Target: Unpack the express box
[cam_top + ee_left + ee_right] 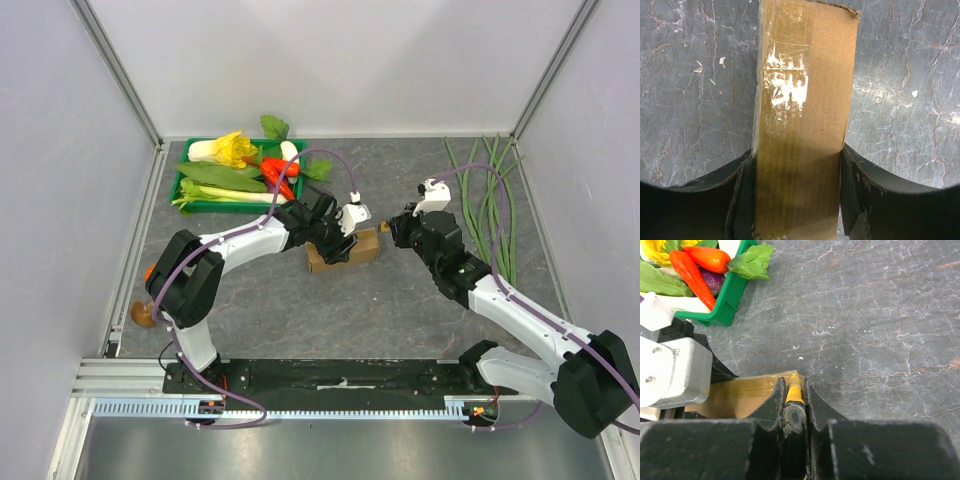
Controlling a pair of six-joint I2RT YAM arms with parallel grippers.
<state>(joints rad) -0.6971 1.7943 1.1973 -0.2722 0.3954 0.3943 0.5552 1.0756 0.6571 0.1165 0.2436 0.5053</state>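
Brown cardboard: the express box point(805, 90) lies mid-table, and my left gripper point(798, 170) clamps its two long sides. My right gripper point(793, 385) pinches a yellow-handled tool point(793, 394) whose tip hovers near the box's end, with my left wrist crowding close beside it. The green vegetable tray point(225, 206) sits just behind the box; long green stalks point(490, 200) lie well apart on the right

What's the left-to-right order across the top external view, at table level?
green plastic tray of vegetables → small brown cardboard express box, with the left gripper clamped on it from above → right gripper, pinching a yellow-and-black tool → bundle of long green beans.
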